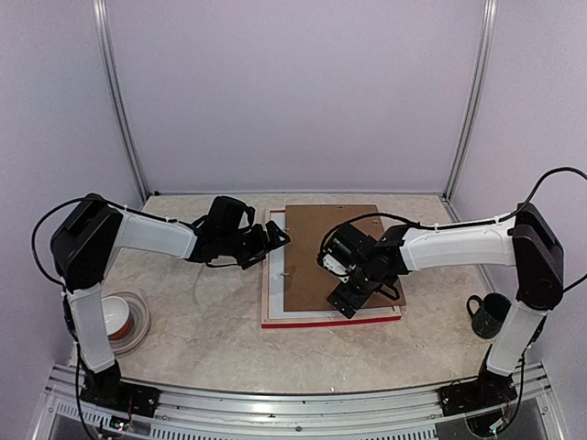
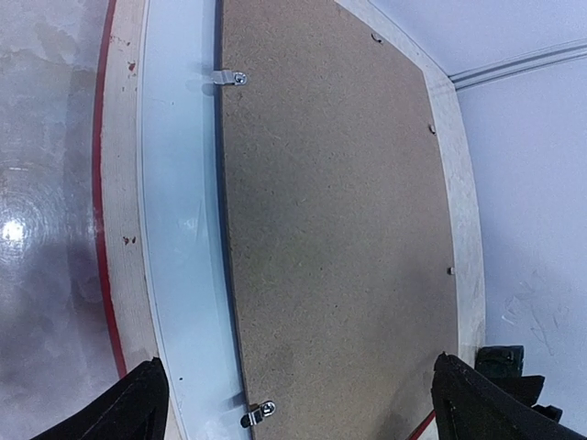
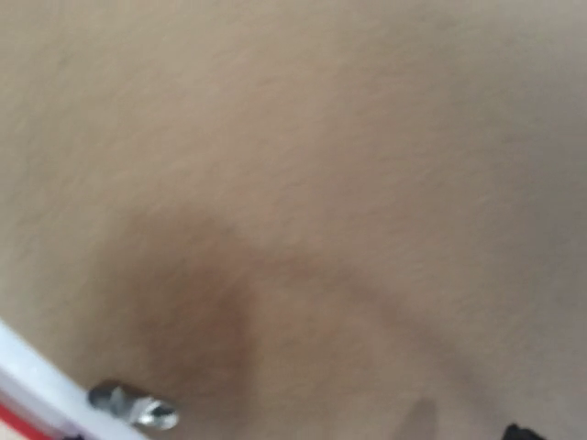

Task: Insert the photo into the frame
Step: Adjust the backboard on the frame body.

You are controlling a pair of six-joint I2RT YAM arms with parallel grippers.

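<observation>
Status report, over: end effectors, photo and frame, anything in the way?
Left end effector open, right end effector open. Frame face down, backing board lying on it. Photo not visible.

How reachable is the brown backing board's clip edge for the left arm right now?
Likely yes: the open left pincer hovers just above the backing board at its clip edge, with nothing between them.

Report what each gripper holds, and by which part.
Nothing is held. The left gripper has its fingers wide apart over the backing board; the right gripper is open just above it.
</observation>
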